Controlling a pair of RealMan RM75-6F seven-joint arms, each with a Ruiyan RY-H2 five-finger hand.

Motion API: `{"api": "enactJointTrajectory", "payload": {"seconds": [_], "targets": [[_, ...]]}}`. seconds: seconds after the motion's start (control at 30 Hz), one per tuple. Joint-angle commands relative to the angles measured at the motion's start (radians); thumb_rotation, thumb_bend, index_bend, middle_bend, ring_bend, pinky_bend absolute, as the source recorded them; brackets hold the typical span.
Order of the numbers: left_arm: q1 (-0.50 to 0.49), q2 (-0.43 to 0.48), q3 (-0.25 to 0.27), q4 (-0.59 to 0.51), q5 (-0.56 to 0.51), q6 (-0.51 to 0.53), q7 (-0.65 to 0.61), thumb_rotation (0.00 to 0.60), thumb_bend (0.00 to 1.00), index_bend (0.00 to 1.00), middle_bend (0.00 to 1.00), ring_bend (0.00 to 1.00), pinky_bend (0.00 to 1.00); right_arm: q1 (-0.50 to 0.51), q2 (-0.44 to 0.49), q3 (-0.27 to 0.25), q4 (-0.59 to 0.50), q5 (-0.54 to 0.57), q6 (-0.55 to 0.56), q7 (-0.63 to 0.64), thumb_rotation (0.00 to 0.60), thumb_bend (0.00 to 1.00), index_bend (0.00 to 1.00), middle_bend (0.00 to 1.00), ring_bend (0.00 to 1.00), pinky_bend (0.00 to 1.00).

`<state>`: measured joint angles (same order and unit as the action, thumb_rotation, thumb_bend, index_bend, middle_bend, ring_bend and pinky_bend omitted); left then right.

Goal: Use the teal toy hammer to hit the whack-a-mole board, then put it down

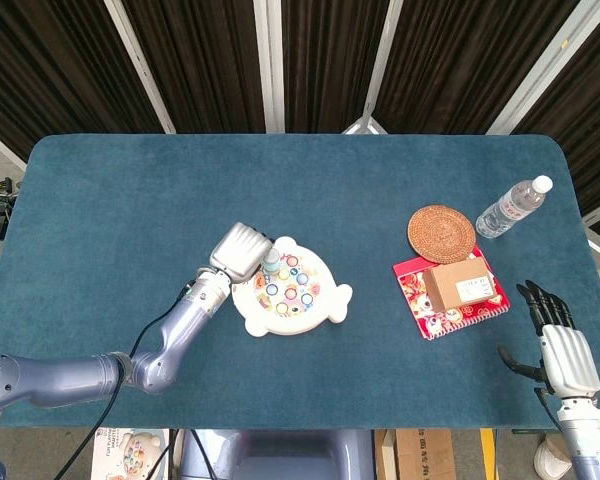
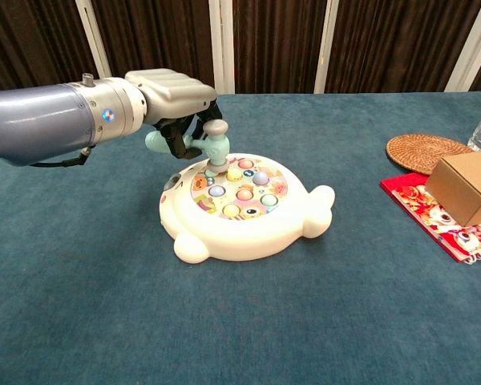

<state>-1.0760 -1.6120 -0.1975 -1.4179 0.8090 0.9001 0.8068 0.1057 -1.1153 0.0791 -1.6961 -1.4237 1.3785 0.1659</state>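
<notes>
L arm (image 2: pixel 40 120): blue-grey metallic, round blue logo, black cable. Hands: silver backs, black fingers – L hand (image 2: pixel 176 92), R hand (image 1: pixel 563 352).

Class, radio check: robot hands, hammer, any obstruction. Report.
Left robot hand grips teal toy hammer, head down on whack-a-mole board. Right robot hand open, idle. Nothing obstructing.

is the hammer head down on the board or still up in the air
Down: in the chest view the teal toy hammer head sits on a peg of the whack-a-mole board, held by the left robot hand.

Head view looks steeply down over whole table (image 1: pixel 130 190); chest view sits low, near, facing across it; both share whack-a-mole board (image 1: pixel 292 290).
</notes>
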Motion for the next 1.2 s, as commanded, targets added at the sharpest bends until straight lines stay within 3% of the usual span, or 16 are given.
{"api": "enactJointTrajectory", "payload": {"seconds": [0.03,0.3,0.67,1.2], "targets": [[0.0,-0.008,0.011,0.012,-0.001,0.0,0.0,0.6,0.63,0.71,0.6,0.52,0.64,0.001,0.0,0.0,0.0,0.001,-0.001,0.001,0.6,0.3,0.0,0.0,0.0,0.0],[0.002,-0.01,0.019,0.022,0.006,0.01,-0.019,0.6,0.63,0.71,0.6,0.52,0.64,0.0,0.001,0.001,-0.002,0.001,0.001,0.003,0.6,0.3,0.0,0.0,0.0,0.0],[-0.018,0.008,-0.017,-0.017,0.02,0.024,-0.05,0.6,0.63,0.71,0.6,0.52,0.64,-0.001,0.0,0.001,-0.003,0.002,0.001,0.004,0.6,0.3,0.0,0.0,0.0,0.0],[-0.033,-0.011,0.006,-0.015,0.005,0.022,-0.043,0.6,0.63,0.71,0.6,0.52,0.64,-0.001,0.003,0.003,-0.005,0.007,0.001,0.009,0.6,0.3,0.0,0.0,0.0,0.0]]}}
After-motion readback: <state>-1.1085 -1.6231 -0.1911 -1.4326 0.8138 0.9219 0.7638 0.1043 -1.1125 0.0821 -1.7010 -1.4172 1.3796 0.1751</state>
